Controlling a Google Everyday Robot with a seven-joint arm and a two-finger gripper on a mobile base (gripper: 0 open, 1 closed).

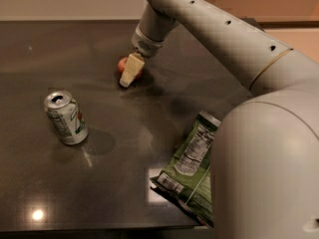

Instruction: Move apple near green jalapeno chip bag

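The small red apple (122, 63) lies on the dark table (75, 193) at the far middle, mostly hidden behind my gripper. My gripper (129, 72) hangs from the arm that reaches in from the upper right. Its cream tip is down at the table, right against the apple's near right side. The green jalapeno chip bag (192, 171) lies flat at the table's front right edge with its white label up, partly hidden by my arm's large shell. It lies well apart from the apple.
A silver-green soda can (65, 117) stands upright at the left of the table, between the apple and the front edge. My arm's grey shell (269, 173) fills the lower right. The table's front edge runs along the bottom.
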